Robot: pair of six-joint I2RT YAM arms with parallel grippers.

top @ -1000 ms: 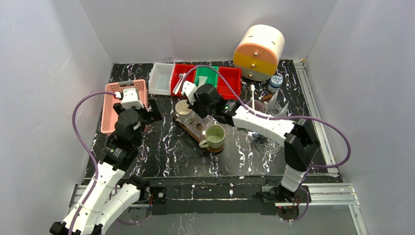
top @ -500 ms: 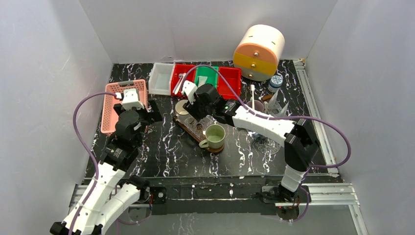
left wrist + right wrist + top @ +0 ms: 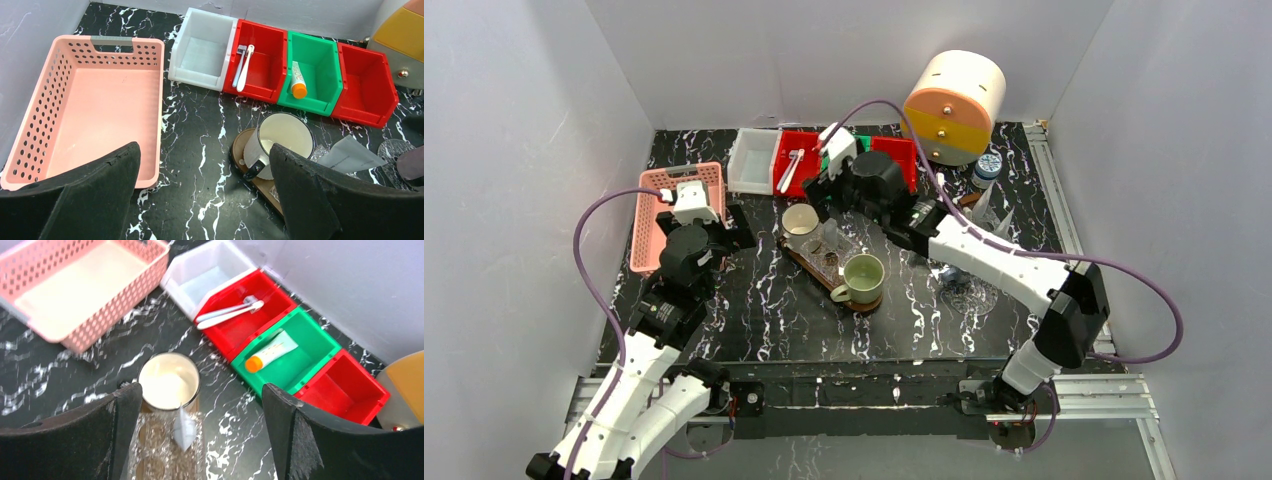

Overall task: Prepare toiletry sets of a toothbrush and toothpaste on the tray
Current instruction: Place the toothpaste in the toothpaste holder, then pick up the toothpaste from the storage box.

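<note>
Two white toothbrushes (image 3: 242, 65) (image 3: 227, 312) (image 3: 791, 170) lie in the left red bin. An orange-capped white toothpaste tube (image 3: 298, 82) (image 3: 267, 352) lies in the green bin. On the wooden tray (image 3: 809, 262) (image 3: 260, 185), a small pale tube (image 3: 184, 430) (image 3: 831, 235) stands on clear plastic by the white cup (image 3: 167, 382). My right gripper (image 3: 200, 390) (image 3: 822, 183) hangs open above the tray's far end, holding nothing. Between the pink basket and the tray, my left gripper (image 3: 203, 150) (image 3: 709, 225) is open and empty.
A pink basket (image 3: 674, 215) (image 3: 95, 105) lies at the left, a white bin (image 3: 752, 160) and a second red bin (image 3: 362, 85) in the back row. A green cup (image 3: 862, 278) sits on the tray's near end. A yellow-and-orange drum (image 3: 952, 105) and glassware (image 3: 969, 295) stand at the right.
My right gripper has opened, risen off the tray and moved back toward the bins, leaving the small pale tube standing on the tray. The left arm has not moved.
</note>
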